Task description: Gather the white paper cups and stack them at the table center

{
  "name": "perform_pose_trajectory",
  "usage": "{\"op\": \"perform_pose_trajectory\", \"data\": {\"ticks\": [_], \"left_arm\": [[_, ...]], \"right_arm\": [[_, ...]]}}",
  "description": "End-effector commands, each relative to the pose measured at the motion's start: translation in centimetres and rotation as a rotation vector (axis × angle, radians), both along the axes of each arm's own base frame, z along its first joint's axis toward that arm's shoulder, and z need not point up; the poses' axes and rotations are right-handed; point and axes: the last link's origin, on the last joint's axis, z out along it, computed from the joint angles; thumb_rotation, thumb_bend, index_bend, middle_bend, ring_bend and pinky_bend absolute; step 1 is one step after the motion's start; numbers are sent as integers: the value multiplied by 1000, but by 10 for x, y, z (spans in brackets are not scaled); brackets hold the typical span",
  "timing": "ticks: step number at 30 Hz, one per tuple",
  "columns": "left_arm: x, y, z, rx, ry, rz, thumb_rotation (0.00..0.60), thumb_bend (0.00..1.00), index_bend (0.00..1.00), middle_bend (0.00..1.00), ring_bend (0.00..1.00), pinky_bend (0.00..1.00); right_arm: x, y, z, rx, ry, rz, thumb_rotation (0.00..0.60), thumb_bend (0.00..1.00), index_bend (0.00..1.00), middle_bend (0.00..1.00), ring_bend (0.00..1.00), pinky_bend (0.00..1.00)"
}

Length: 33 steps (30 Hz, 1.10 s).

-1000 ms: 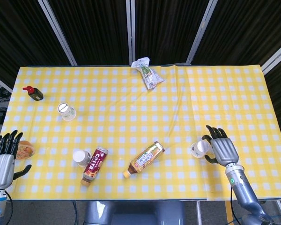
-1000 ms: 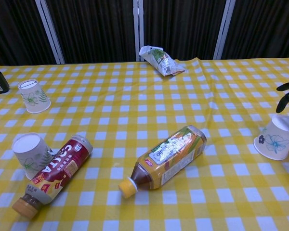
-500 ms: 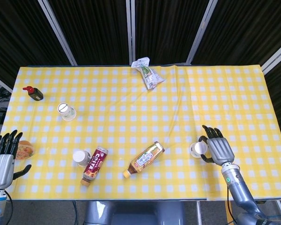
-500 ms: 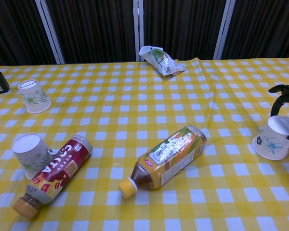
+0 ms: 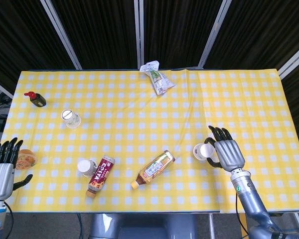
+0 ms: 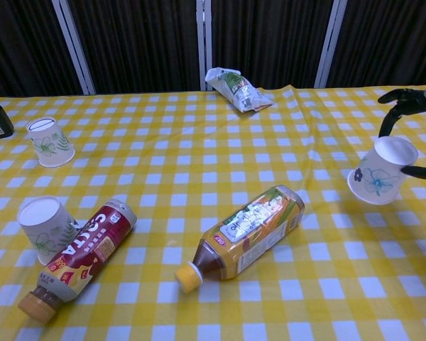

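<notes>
- My right hand [image 5: 225,153] grips a paper cup [image 5: 202,151] right of the table's centre, toward the front; in the chest view the cup [image 6: 380,170] is tilted and clear of the cloth, dark fingers [image 6: 398,101] curled over its rim.
- My left hand [image 5: 2,172] hangs just off the front left corner, fingers spread, holding nothing.
- A second paper cup [image 5: 71,118] stands upside down toward the left edge, about midway back.
- A third paper cup [image 5: 85,167] stands upside down near the front edge, left of centre, touching a red bottle [image 5: 100,176] that lies beside it.
- An orange bottle [image 5: 153,169] lies on its side near the front edge around the middle, cap pointing to the front.
- A small orange tub [image 5: 26,160] sits at the left edge, just beside my left hand.
- A dark bottle with a red cap [image 5: 36,99] is near the back left corner.
- A crumpled snack bag [image 5: 157,78] rests at the back edge, centre.
- The yellow checked tablecloth [image 5: 239,94] covers the table.
</notes>
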Motion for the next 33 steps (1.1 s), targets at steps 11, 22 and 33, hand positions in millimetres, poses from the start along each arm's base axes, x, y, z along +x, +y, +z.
{"op": "perform_pose_trajectory", "data": {"ticks": [11,22,33], "left_arm": [[-7,9,3,14,-8,33,600,83,0,0,0,0],[-13,17,3,-17,-37,54,600,84,0,0,0,0],[-17,20,6,-22,-63,70,600,84,0,0,0,0]], "right_arm": [[95,-44,-32,24,-52,130,600,273,497,53,0,22],[153,-59,-88,74,-58,197,600,271,501,59,0,25],[185,-69,-147,122,-45,203,600,269,501,65,0,24]]}}
